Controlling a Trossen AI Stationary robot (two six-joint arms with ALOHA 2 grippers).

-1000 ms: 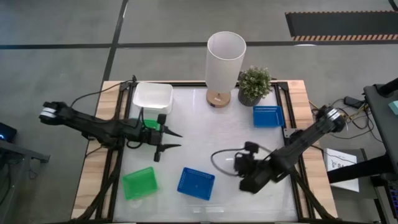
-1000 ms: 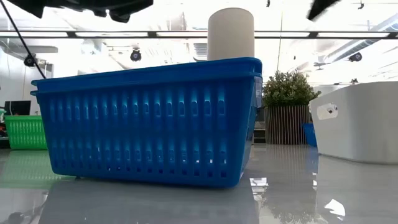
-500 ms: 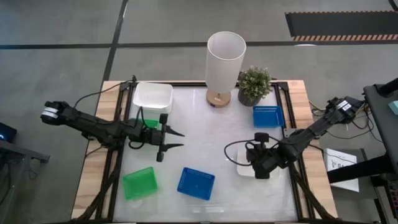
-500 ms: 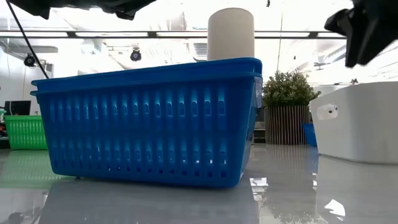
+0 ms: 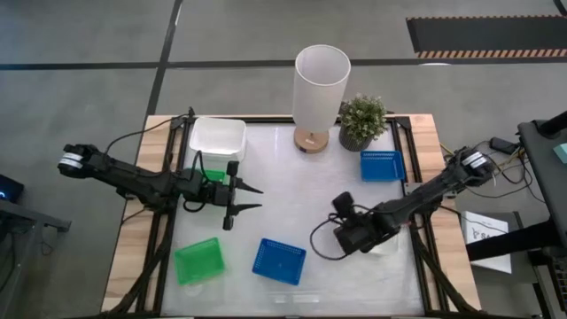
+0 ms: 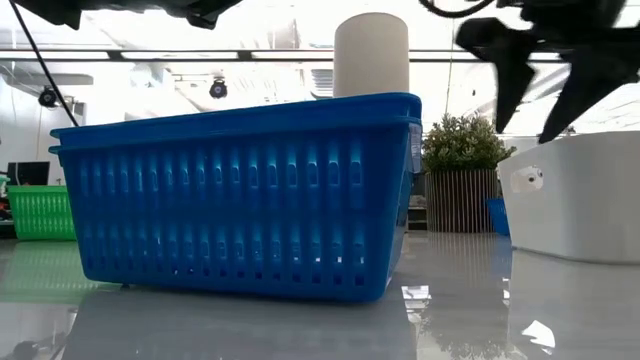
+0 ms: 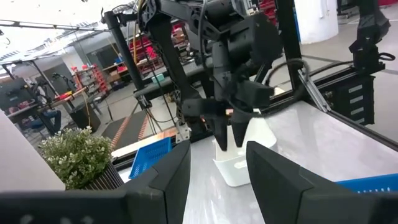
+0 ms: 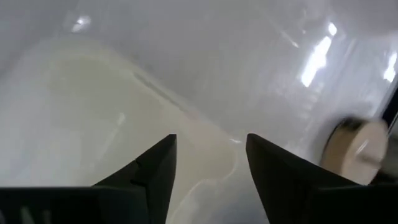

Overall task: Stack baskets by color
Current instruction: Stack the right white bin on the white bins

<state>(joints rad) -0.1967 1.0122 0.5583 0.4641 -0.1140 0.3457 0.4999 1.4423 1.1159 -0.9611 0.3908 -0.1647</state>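
My right gripper point(image 6: 528, 122) hangs open, fingers pointing down, just above the rim of a white basket point(image 6: 585, 200) at the table's right near side. In the right wrist view its fingers stand over that basket's corner point(image 8: 205, 149), on either side of the wall. In the high view the arm covers most of this basket point(image 5: 388, 245). Another white basket point(image 5: 217, 139) sits at the far left. Blue baskets rest at the near middle point(image 5: 279, 260) and far right point(image 5: 382, 165). A green basket point(image 5: 198, 260) lies near left. My left gripper point(image 5: 257, 199) waits open, level, left of centre.
A tall white cylinder lamp point(image 5: 321, 89) and a potted plant point(image 5: 361, 120) stand at the far edge. A green patch point(image 5: 213, 175) shows under the left arm. A black cable loops beside the right gripper. Bare tabletop point(image 5: 301, 195) lies in the middle.
My right gripper has come down toward the white basket and rolled about its wrist; in the low view it dropped from the top edge to just above the basket's rim. The baskets have not moved.
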